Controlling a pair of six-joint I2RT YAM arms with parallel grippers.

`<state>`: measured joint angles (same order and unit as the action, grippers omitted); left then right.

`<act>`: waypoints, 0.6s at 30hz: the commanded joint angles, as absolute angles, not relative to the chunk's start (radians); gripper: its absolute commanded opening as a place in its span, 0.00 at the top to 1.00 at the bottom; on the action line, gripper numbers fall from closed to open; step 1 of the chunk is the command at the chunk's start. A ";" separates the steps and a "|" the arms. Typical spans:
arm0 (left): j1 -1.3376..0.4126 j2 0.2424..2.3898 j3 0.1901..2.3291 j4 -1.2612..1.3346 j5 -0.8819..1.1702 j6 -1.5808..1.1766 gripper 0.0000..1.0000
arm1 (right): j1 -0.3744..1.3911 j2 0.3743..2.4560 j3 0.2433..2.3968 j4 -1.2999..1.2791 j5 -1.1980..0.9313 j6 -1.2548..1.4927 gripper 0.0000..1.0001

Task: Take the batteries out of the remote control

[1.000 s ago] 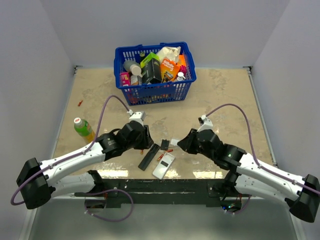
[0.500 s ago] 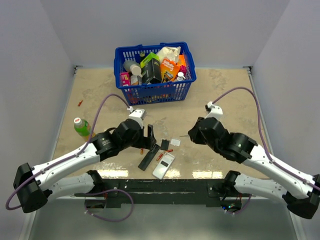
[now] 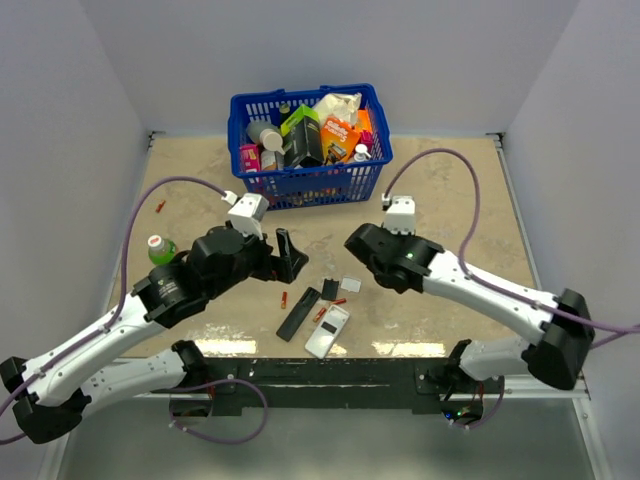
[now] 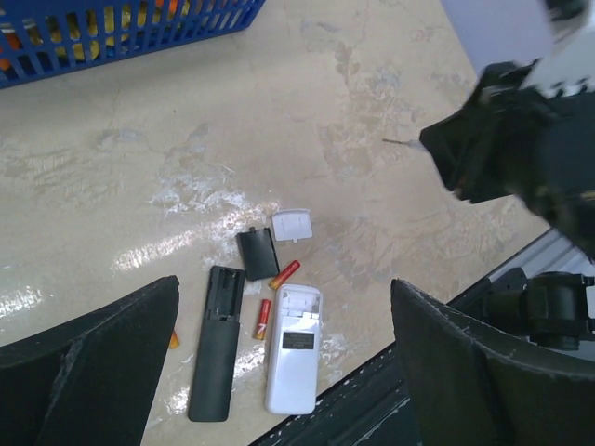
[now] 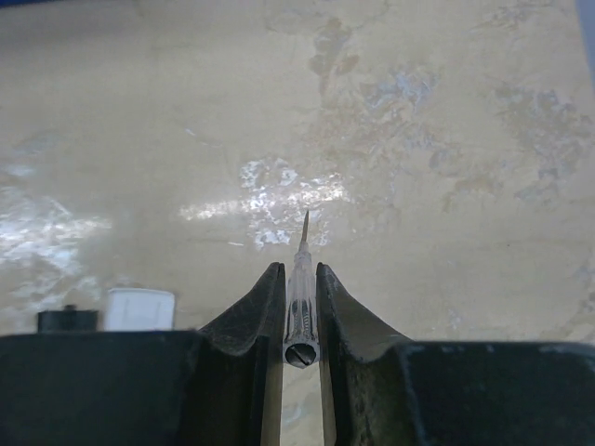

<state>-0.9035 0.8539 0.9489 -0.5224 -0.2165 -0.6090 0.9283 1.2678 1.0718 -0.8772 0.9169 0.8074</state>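
Left hand (image 3: 292,252) hangs wide apart, batteries (image 4: 284,273) lying on the bench (image 4: 186,139) right beneath it; right hand (image 5: 299,271) clamps a thin screwdriver (image 5: 299,311).

Bright and even, lit from overhead. Soft, faint shadows only. White glare patches on the glossy counter (image 4: 186,200), strongest in both wrist views. Near foreground there dark and slightly blurred. Overhead view sharp, mildly stretched toward corners.
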 commanded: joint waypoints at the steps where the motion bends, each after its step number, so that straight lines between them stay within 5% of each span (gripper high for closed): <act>1: -0.897 0.838 0.999 -0.601 -0.256 -0.624 0.00 | 0.927 1.451 1.110 -0.917 1.103 0.894 0.90; 4: -0.897 0.819 0.980 -0.611 -0.261 -0.649 0.00 | 0.922 1.592 1.137 -1.049 1.121 1.023 0.89; 18: -0.896 0.746 1.000 -0.655 -0.291 -0.681 0.00 | 0.874 1.900 1.164 -0.816 0.825 0.832 0.89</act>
<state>-0.9035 0.7509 0.9691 -0.6357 -0.2695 -0.6701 0.9318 1.8191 1.1725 -0.9386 0.9855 0.8249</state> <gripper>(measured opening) 0.997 0.186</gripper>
